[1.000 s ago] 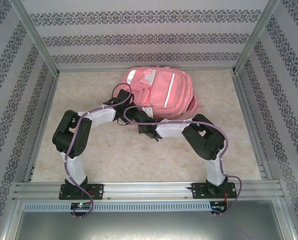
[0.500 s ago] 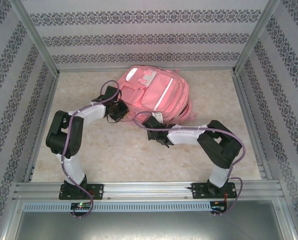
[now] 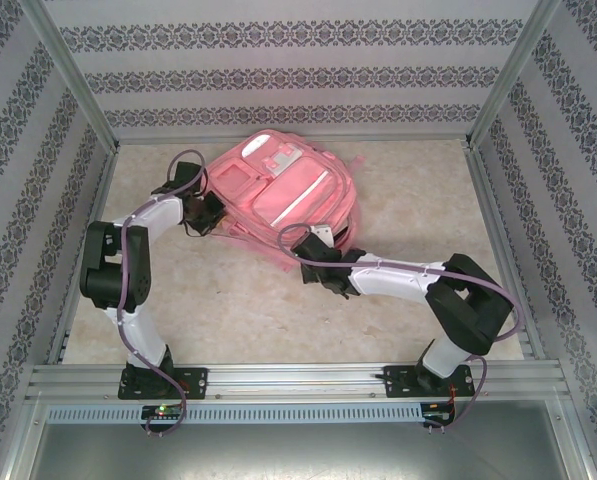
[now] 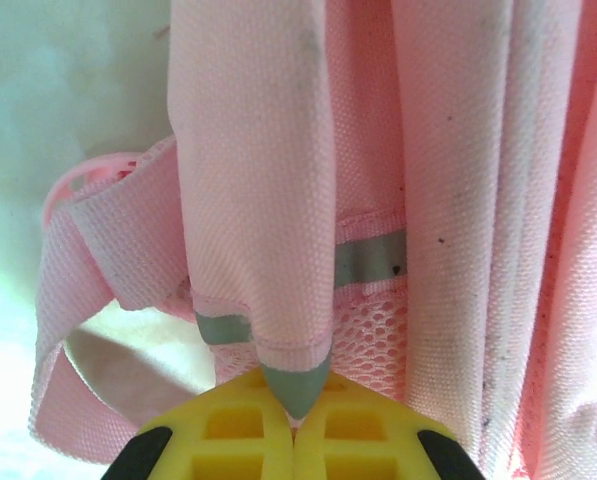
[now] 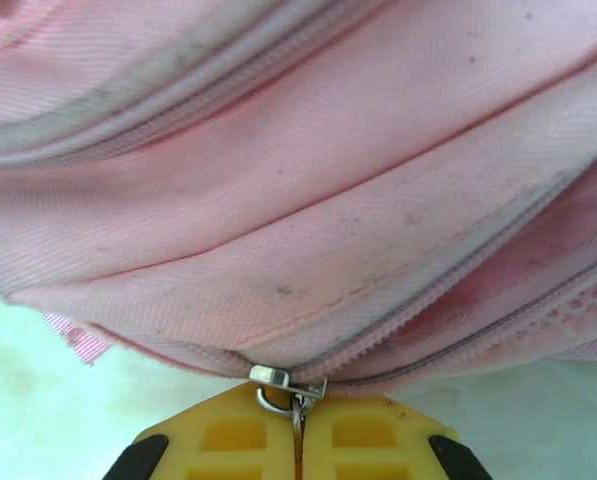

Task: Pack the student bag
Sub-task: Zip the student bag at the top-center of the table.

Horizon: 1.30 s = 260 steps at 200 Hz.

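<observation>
The student bag (image 3: 278,195) lies flat far back on the table (image 3: 228,310). The left hand (image 4: 295,425) is clenched on its side flap (image 4: 268,200) — the right hand (image 5: 296,430) pinches the zip pull (image 5: 278,380). I think the zip is being opened; next, tug it along gently. A loose strap (image 4: 98,240) could snag.

A pale beige marbled surface (image 3: 228,310) carried one thing: a large pink fabric backpack (image 3: 288,195), lying flat toward its far edge.
</observation>
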{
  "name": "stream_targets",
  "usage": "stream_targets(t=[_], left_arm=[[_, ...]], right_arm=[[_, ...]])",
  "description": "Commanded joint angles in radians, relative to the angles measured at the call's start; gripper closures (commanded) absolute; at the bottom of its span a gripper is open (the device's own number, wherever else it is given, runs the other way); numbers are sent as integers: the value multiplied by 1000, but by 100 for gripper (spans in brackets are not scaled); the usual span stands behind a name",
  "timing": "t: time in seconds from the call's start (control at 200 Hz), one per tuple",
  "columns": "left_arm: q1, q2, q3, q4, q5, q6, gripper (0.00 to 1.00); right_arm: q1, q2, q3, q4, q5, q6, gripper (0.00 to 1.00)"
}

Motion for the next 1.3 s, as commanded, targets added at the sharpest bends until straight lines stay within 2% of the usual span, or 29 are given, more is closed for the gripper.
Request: stream_targets(t=[0.0, 0.1, 0.14, 0.27, 0.39, 0.52, 0.56, 0.699, 0.869, 0.989, 1.059, 1.074, 1.149, 1.199, 1.294], left_arm=[[24, -41, 4, -26, -33, 17, 86], [-10, -110, -54, -31, -1, -26, 57], [-31, -145, -80, -32, 2, -41, 53], [-125, -255, -181, -20, -1, -119, 53], [-256, -327, -254, 17, -15, -202, 53], [-384, -343, -286, 99, -43, -300, 53], [-414, -336, -294, 146, -45, -333, 49], [-488, -286, -264, 214, -81, -364, 44], [-517, -203, -260, 254, -82, -409, 44], [-530, -153, -261, 294, -93, -438, 47], [-532, -133, -242, 276, -118, -431, 53], [-532, -131, -238, 269, -126, -429, 56], [-532, -140, -224, 212, -180, -413, 84], [-531, -158, -205, 130, -228, -403, 100], [-515, -193, -192, 10, -288, -374, 100]], right_arm=[[34, 18, 52, -77, 7, -15, 100], [48, 39, 69, -61, -19, -4, 100], [50, 46, 70, -55, -31, -1, 100], [57, 56, 71, -45, -41, -3, 100], [57, 50, 67, -33, -44, -10, 100], [58, 44, 56, -23, -45, -11, 100], [58, 41, 54, -21, -46, -11, 100], [60, 29, 38, -12, -46, -7, 100], [64, 20, 27, -7, -43, -1, 100], [68, 17, 24, -8, -40, 5, 100], [70, 15, 22, -7, -39, 5, 100], [71, 16, 23, -9, -39, 5, 100], [73, 11, 25, -18, -35, 3, 100], [73, 5, 23, -24, -28, 4, 100], [73, -5, 10, -32, -5, 1, 100]])
